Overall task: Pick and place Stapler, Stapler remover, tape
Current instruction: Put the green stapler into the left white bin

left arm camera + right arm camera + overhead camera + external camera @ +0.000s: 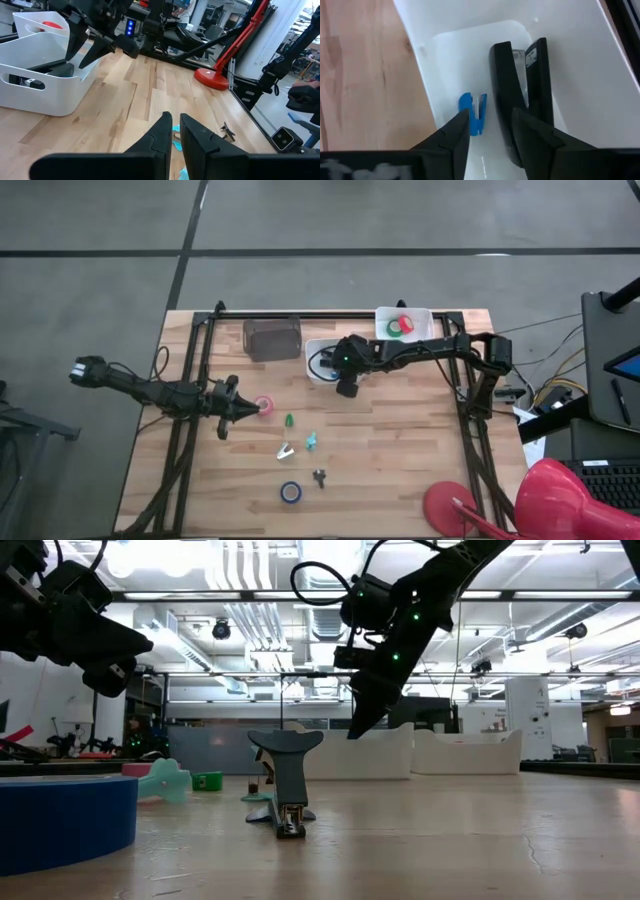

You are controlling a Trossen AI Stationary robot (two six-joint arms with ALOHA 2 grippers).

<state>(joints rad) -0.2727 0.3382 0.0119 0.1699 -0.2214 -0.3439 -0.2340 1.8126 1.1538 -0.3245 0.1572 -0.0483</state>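
White bin (600,100): holds black stapler (520,95) lying beside a blue staple remover (472,114). Right gripper (490,131) poised above it, fingers parted, empty. Left gripper (248,409) near pink tape (264,406), fingers almost closed, holding nothing. Blue tape (290,492) on table (400,470); red tape (405,321) and green tape (394,330) in farther bin (425,315).

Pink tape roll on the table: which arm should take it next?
Left, probably. The left gripper hovers well above the table near the pink ring-shaped tape roll, fingers nearly closed. The right gripper hangs open over the white plastic bin holding the black wedge-shaped stapler, farther away.
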